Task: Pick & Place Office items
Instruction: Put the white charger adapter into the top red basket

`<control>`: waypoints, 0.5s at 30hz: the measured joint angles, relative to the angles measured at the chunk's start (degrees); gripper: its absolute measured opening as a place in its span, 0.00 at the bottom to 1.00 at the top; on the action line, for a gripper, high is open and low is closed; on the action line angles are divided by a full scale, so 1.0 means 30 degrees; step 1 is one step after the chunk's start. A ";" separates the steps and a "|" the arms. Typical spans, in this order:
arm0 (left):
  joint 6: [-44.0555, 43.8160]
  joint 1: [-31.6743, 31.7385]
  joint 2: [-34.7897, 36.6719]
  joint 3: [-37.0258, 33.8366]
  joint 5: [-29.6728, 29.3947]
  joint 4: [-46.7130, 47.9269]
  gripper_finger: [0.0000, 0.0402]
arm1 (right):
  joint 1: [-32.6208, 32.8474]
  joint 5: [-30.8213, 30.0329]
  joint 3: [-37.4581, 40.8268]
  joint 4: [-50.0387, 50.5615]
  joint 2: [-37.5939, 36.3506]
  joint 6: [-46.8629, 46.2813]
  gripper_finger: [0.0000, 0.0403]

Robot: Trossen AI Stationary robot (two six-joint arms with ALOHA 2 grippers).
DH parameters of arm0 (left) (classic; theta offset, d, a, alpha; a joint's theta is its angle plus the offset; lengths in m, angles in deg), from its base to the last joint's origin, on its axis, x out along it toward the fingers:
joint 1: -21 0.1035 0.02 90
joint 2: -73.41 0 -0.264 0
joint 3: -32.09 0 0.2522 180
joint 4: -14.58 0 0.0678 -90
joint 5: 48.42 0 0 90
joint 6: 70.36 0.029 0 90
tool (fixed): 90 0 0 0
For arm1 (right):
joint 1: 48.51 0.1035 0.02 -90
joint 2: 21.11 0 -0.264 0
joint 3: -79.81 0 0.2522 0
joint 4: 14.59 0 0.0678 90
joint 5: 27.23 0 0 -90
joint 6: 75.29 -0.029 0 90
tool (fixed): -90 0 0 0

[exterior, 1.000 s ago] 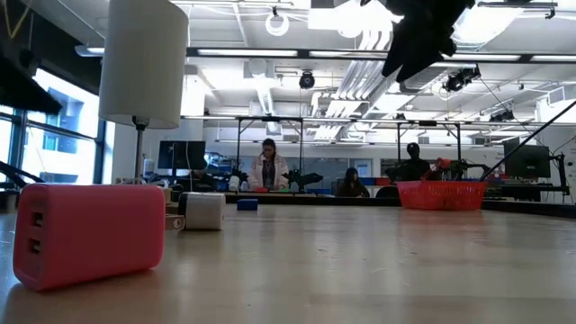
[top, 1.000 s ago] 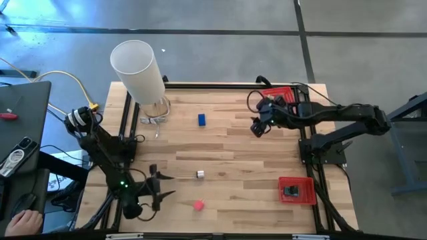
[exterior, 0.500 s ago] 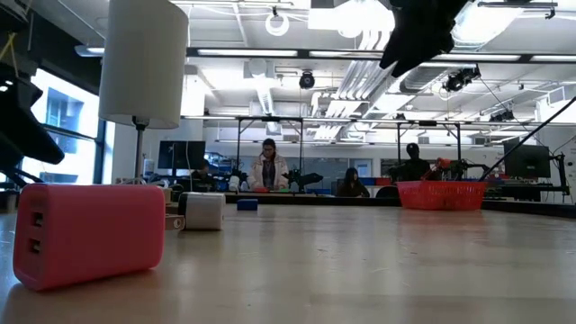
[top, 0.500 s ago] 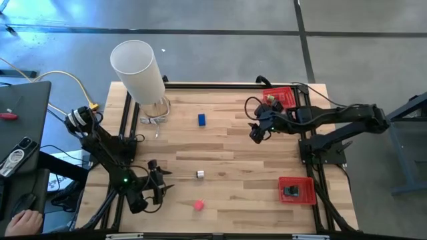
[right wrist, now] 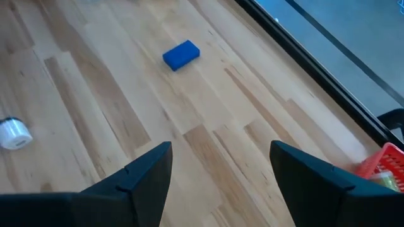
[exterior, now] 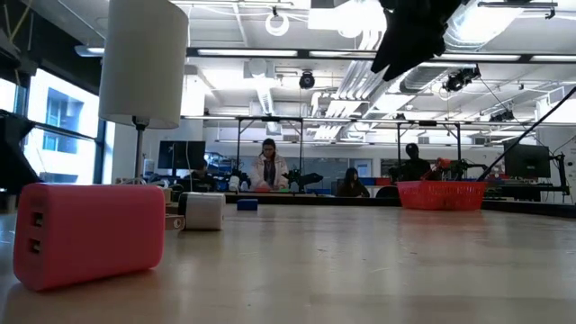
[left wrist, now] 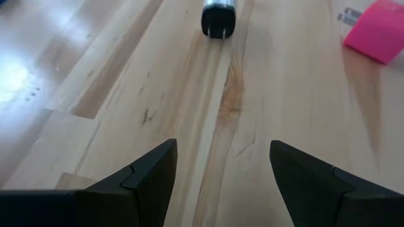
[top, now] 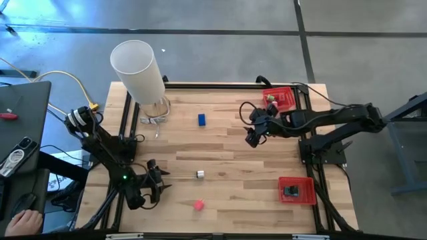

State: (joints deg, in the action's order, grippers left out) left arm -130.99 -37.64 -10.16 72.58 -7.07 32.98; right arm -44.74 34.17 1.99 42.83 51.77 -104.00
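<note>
Wooden bench (top: 227, 160) in the high view carries three loose office items: one blue block (top: 201, 119) near the far side, one small white piece (top: 199, 175) in the middle, one pink block (top: 198, 205) near the front edge. Two red trays stand on the right side, the far tray (top: 283, 97) with a green piece inside, the near tray (top: 297, 191) with a black piece. One tall white cylinder (top: 137, 72) stands at the far left corner. The right gripper (top: 251, 138) hangs over bare wood, more to the left than one second ago. The left gripper (top: 151, 189) is at the front left, and it has moved a little away from the front edge.

From the low view, the pink block (exterior: 88, 232) has two slots on its end, and the white piece (exterior: 203, 211) lies behind it. People sit in the room behind.

From the left wrist view, the fingers (left wrist: 151, 173) are apart over bare wood, with the white piece (left wrist: 218, 17) and the pink block (left wrist: 377, 38) ahead.

From the right wrist view, the fingers (right wrist: 148, 173) are also apart and empty, with the blue block (right wrist: 181, 55) well ahead.
</note>
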 joint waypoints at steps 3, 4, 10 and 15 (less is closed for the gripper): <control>0.0196 0.0003 0.0000 -0.0784 0.0147 -0.1419 0.61 | 0.0000 0.0000 -0.0007 -0.0420 0.0349 0.0001 0.63; 0.0196 0.0003 0.0000 -0.1056 0.0127 -0.1928 0.61 | 0.0000 0.0000 -0.0007 -0.0367 0.0389 0.0001 0.63; 0.0257 0.0003 0.0000 -0.2231 0.0101 -0.3713 0.61 | 0.0000 0.0010 -0.0015 -0.0421 0.0782 0.0015 0.63; 0.0895 0.0014 -0.0053 -0.2435 0.0088 -0.4195 0.61 | 0.0000 0.0016 -0.0017 -0.0710 0.1077 0.0015 0.63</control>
State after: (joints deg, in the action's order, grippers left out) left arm -128.31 -37.60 -10.32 65.27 -6.80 20.39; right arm -44.74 34.22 1.94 40.70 55.01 -103.96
